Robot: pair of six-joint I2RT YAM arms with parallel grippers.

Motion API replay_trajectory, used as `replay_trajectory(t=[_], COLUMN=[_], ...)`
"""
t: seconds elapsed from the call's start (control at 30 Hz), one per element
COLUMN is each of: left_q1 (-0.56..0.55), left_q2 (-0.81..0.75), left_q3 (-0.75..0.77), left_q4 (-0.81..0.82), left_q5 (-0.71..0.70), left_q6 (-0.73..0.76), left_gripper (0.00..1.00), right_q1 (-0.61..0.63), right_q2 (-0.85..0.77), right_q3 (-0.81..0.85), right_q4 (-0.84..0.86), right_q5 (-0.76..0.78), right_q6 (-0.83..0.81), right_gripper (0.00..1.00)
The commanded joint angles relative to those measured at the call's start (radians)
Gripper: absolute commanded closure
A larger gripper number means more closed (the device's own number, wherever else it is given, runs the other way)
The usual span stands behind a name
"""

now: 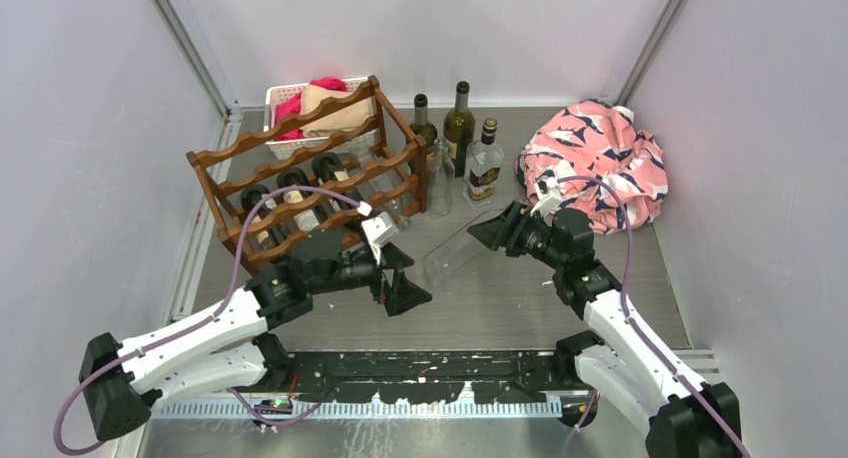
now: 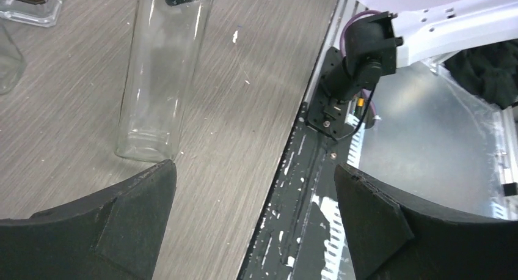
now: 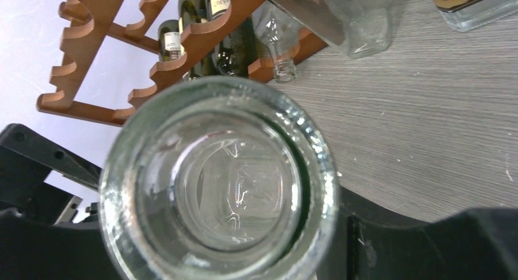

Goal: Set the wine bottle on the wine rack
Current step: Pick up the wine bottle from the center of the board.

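Wine rack [image 1: 305,173]: it stands at the back left, its right end a short way from the held bottle. Dark bottles [image 1: 300,193] already fill several lower cradles. If the incoming bottle is steered to a taken slot or catches a scalloped rail, glass strikes glass or the rack gets shoved.

Standing bottles [image 1: 459,123]: this group is upright near the rack's right end, close to the likely path. A wide swing of the long clear bottle could topple one.

Wine bottle [image 1: 455,255]: clear glass, lying tilted at the table's centre between the two grippers. Its neck end is in the right gripper and its square base [image 2: 146,148] points at the left one. I cannot tell whether the base rests on the table or hangs just above it. Held only at the narrow end, it would likely droop or twist in the grip, and smooth glass may slip out.

Right gripper [image 1: 500,230]: clamped on the bottle's neck end, with the mouth filling its wrist view. A single-ended hold leaves the heavy base unsupported.

Left gripper [image 1: 403,288]: jaws spread wide and holding nothing, just beside the base. If it closes off-centre, it could knock the bottle sideways instead of steadying it.
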Motion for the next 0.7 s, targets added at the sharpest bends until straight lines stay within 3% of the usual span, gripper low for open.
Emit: replay_trajectory(t=[0.0, 0.2, 0.37, 0.67], left_q1=[-0.054, -0.062, -0.062, -0.062], left_q2=[0.022, 0.089, 0.097, 0.080], left_q3=[-0.001, 0.006, -0.032, -0.094], left_q4=[0.068, 0.065, 0.155, 0.232], left_q5=[-0.158, -0.168, -0.175, -0.278], left_q6=[0.077, 0.086, 0.056, -0.004], left_gripper=[0.00, 0.00, 0.00, 0.00], right_q1=[-0.001, -0.001, -0.001, -0.002], right_q2=[0.003, 0.021, 0.024, 0.036], right_q3=[0.008, -0.014, -0.023, -0.033], right_q4=[0.191, 0.238, 0.237, 0.239], right_q5=[-0.049, -0.062, -0.059, -0.057], right_q6=[0.078, 0.116, 0.118, 0.119], right_gripper=[0.99, 0.99, 0.99, 0.99])
